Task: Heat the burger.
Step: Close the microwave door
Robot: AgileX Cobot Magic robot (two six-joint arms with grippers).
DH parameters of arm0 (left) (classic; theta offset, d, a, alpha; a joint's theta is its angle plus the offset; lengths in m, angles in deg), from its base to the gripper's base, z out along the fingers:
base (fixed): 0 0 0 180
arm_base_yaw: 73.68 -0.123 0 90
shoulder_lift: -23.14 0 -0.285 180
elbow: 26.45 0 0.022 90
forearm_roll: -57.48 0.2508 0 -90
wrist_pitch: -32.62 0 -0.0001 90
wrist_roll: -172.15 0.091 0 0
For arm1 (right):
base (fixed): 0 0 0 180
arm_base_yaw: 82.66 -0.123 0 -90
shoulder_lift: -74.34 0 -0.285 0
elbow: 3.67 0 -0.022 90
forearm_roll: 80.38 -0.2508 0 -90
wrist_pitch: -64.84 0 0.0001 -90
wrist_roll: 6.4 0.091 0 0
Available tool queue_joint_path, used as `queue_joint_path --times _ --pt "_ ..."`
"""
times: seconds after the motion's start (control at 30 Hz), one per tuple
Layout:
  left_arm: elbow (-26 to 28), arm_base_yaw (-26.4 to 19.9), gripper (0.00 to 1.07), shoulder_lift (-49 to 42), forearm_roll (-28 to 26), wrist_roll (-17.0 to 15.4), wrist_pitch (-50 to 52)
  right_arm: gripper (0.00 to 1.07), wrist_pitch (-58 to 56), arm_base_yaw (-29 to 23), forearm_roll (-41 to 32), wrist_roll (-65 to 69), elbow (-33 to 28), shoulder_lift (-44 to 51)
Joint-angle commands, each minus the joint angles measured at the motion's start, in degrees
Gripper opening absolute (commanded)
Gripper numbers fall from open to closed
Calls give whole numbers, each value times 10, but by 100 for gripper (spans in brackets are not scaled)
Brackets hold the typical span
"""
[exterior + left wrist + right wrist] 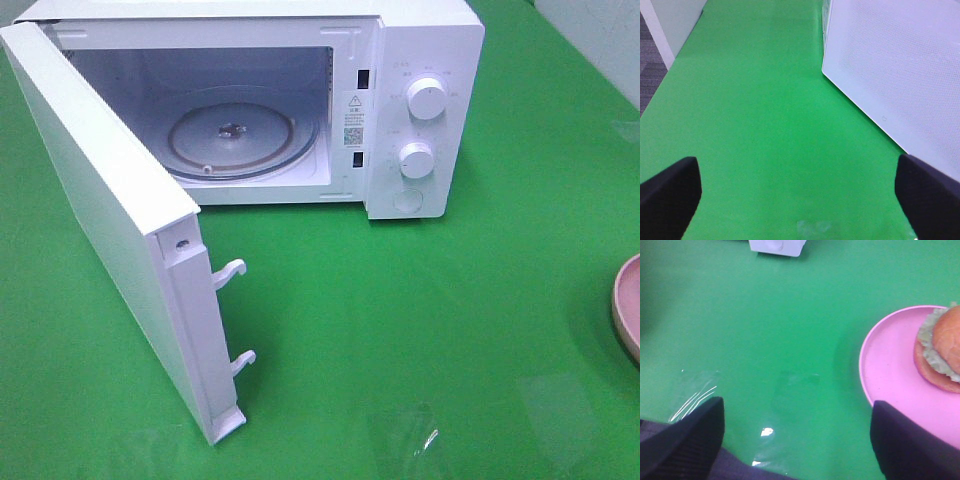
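Note:
The burger (pixel 945 347), with a golden-brown bun and green lettuce, lies on a pink plate (pixel 895 365) and is cut off by the edge of the right wrist view. My right gripper (pixel 797 427) is open above the green cloth beside the plate, and one dark finger (pixel 910 445) overlaps the plate's rim. Nothing sits between its fingers. In the left wrist view my left gripper (pixel 797 187) is wide open and empty over the cloth. Neither gripper shows in the exterior high view, where only the plate's edge (pixel 628 300) appears at the right and the burger is out of view.
A white microwave (pixel 420 100) stands at the back, its door (pixel 100 210) swung wide open toward the front left. The glass turntable (pixel 235 135) inside is bare. The door's outer face (pixel 900 65) lies close beside my left gripper. Clear tape patches (pixel 410 435) mark the cloth.

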Motion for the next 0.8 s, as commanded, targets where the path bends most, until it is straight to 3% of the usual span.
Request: queue_joint_path --times 0.03,0.4,0.8 --pt "0 -2 101 -2 3 2 8 77 -6 55 -12 -42 -10 73" --pt "0 -2 101 -2 3 2 8 76 -6 131 -14 -45 -11 205" --pt "0 -2 101 -3 3 2 8 76 -6 138 -14 -44 -11 203"
